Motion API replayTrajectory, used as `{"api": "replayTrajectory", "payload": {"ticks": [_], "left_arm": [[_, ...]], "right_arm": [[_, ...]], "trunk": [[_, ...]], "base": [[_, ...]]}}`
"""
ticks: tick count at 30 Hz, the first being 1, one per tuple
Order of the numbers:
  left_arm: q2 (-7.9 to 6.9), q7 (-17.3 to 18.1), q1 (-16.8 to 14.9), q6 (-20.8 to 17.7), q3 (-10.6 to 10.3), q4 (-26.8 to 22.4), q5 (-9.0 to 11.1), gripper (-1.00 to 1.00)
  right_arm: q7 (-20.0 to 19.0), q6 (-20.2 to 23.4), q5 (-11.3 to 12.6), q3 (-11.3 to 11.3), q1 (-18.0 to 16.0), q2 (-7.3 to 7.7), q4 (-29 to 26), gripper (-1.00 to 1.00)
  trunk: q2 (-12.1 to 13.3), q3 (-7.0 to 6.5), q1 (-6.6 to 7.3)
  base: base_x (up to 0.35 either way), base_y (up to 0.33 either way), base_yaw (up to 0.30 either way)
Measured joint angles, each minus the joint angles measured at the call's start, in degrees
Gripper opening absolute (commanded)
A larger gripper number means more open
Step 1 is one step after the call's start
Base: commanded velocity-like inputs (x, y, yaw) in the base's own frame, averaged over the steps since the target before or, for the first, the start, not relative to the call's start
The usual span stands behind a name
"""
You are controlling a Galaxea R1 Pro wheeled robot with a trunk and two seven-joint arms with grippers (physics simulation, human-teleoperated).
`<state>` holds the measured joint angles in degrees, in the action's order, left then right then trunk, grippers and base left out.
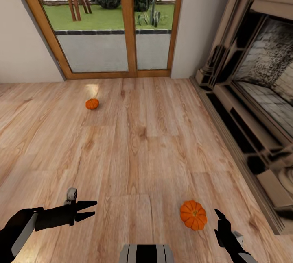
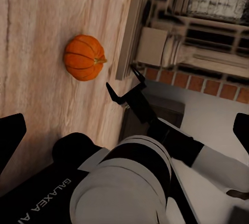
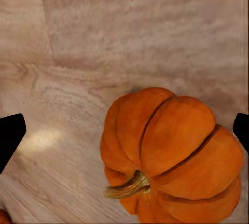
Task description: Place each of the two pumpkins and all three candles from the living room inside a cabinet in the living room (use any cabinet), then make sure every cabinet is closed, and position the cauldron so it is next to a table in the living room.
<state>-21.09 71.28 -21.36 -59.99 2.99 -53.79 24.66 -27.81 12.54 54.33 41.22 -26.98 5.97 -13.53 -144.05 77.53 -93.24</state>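
Near pumpkin on wood floor, right gripper just beside with jaws wide, left gripper jaws apart, empty

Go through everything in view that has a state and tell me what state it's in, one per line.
Near pumpkin: resting on the wood floor, stem up, ungrasped, just beside the right gripper.
Far pumpkin: on the floor near the glass doors, untouched.
Left gripper: jaws open, empty.
Right gripper: jaws open, empty.
Glass doors: shut.
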Motion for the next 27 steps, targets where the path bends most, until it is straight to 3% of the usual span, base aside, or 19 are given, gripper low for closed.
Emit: {"api": "replayTrajectory", "payload": {"ticks": [13,20,27], "left_arm": [[-0.07,0.00,0.00,0.00,0.04,0.00,0.02,1.00],[-0.09,0.00,0.00,0.00,0.03,0.00,0.02,1.00],[-0.09,0.00,0.00,0.00,0.03,-0.01,-0.02,1.00]], "right_arm": [[2.28,-0.02,-0.71,-0.41,-0.06,0.01,0.00,1.00],[3.17,0.18,-0.89,-4.47,-0.41,0.00,-0.08,1.00],[3.15,0.25,-0.94,-5.55,-0.44,-0.05,-0.27,1.00]], "trunk": [[-0.17,2.88,-0.34],[-0.27,4.43,-0.52],[-0.36,5.98,-0.70]], "base": [[0.001,0.000,0.000],[0.000,0.000,0.000],[0.000,0.000,0.000]]}}
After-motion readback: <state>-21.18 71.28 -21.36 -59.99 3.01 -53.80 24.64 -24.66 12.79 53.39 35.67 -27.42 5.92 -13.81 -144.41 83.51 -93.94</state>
